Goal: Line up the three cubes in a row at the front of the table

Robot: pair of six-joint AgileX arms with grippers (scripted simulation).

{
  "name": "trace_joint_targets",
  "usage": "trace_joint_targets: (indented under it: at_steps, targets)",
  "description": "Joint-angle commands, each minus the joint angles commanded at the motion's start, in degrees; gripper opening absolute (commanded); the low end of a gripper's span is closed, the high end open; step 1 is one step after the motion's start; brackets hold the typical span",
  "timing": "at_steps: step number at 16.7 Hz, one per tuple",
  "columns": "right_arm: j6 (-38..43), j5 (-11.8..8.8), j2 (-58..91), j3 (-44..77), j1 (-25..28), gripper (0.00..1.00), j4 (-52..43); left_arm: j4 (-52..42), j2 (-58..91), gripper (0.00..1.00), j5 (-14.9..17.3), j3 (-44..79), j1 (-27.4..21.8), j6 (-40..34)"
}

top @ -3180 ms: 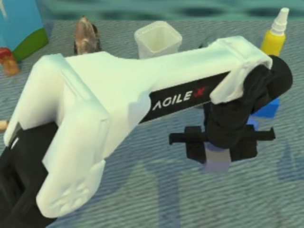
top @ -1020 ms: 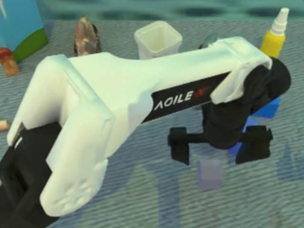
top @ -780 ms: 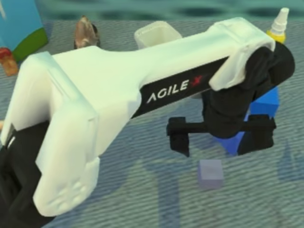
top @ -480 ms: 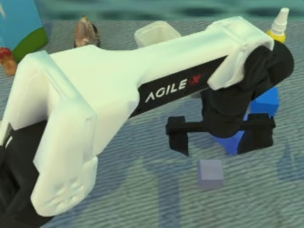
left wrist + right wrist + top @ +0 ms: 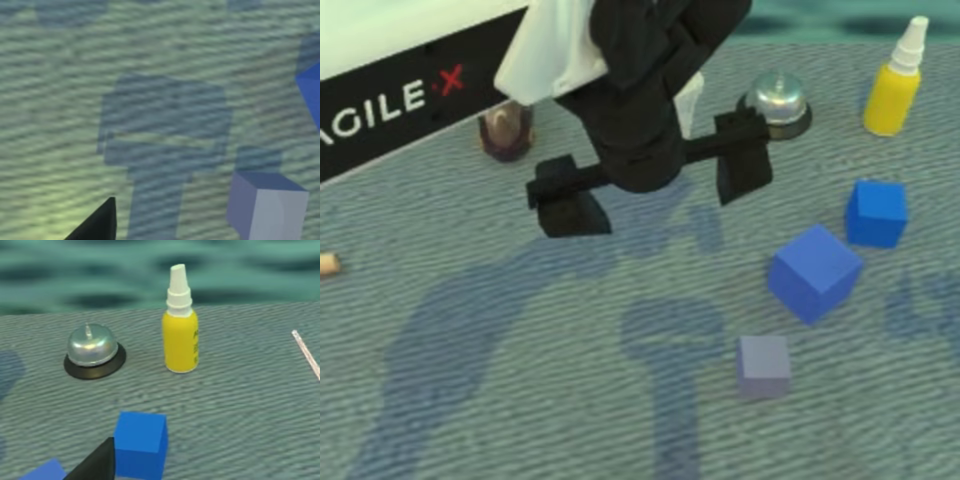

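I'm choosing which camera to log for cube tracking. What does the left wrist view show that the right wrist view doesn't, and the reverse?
Only the left wrist view shows the lavender-grey cube, close up. Only the right wrist view shows the bright blue cube, the silver bell, the yellow bottle and a thin stick at its edge. Both show the ribbed table, the larger medium-blue cube cut off at the edge, and one dark pincer tip.

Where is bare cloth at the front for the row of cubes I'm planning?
Bare cloth runs along the front to the left of the lavender cube, below the open left hand. The right side is crowded: big blue cube, small blue cube, bell, yellow bottle.
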Motion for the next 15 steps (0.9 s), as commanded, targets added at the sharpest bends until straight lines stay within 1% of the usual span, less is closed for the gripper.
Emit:
trace_joint_targets:
  at_steps: [3,6,11,15]
  targets:
    - [2.33,0.20,17.90,15.41,1.19,1.00,-9.67,9.09,-18.10,1.00,-0.14,-15.73,7.86,4.76]
    - [4.72,0.44,38.51,31.72,2.55,1.00,-20.31,19.16,-37.97,1.00,-0.14,-33.49,16.17,11.50]
    - [8.62,0.77,70.71,56.75,4.82,1.00,-37.29,35.98,-69.22,1.00,0.23,-62.36,28.90,25.77]
    - [11.45,0.76,89.79,73.53,6.39,1.00,-48.10,47.79,-88.35,1.00,0.82,-80.36,36.68,37.32]
